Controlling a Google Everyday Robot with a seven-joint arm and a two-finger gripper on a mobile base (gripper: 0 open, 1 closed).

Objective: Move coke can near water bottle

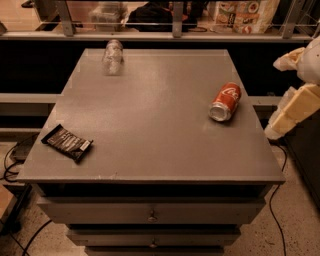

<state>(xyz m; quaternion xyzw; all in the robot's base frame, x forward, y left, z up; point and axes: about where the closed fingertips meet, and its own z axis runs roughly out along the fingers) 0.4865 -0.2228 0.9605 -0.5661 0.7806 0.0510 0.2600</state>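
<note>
The coke can lies on its side near the right edge of the grey table, its silver top facing the front. The water bottle lies on its side at the far left of the table, near the back edge. My gripper hangs beyond the table's right edge, pale and cream-coloured, to the right of the can and apart from it. It holds nothing that I can see.
A dark flat snack wrapper lies near the table's front left corner. Drawers sit under the tabletop. A railing with packaged goods runs behind the table. Cables lie on the floor at left.
</note>
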